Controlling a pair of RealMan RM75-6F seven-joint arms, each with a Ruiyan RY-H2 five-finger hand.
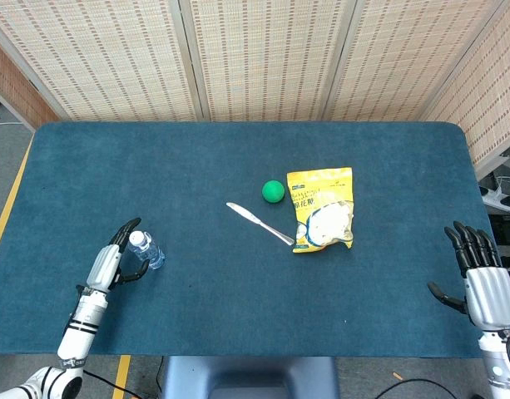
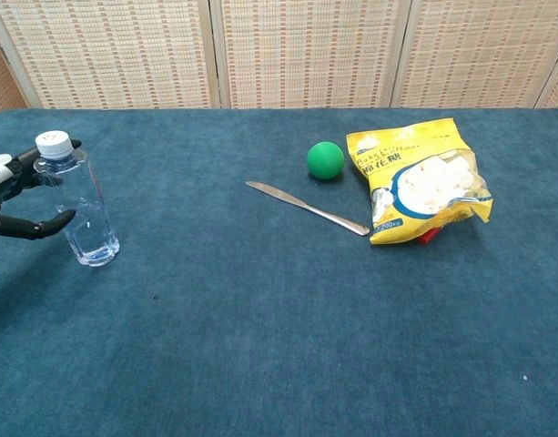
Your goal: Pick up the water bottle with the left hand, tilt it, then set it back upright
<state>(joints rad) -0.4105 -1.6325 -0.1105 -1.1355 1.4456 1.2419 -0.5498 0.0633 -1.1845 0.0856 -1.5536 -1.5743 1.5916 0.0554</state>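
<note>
The water bottle [image 2: 81, 207] stood upright near the blue table's [image 1: 238, 274] left edge, the left hand [image 1: 113, 262] just beside it, fingers spread; the right hand [image 1: 479, 278] rested apart, fingers open

table [image 1: 238, 158]: blue cloth | on it: water bottle [image 2: 81, 211] | green ball [image 2: 325, 159] | knife [image 2: 306, 208] | yellow snack bag [image 2: 419, 186]

Left hand [image 1: 113, 262]: pale silver-white back shell, black fingers [image 1: 128, 227] (same black tips show at chest-view edge). Left forearm [image 1: 77, 320]: white cylinder, dark bands at wrist, rounded white joint below. Right hand [image 1: 479, 278]: silver-grey back plate, black segmented fingers, black thumb. Right forearm [image 1: 497, 362]: white, dark ring, thin dark cable alongside.
</note>
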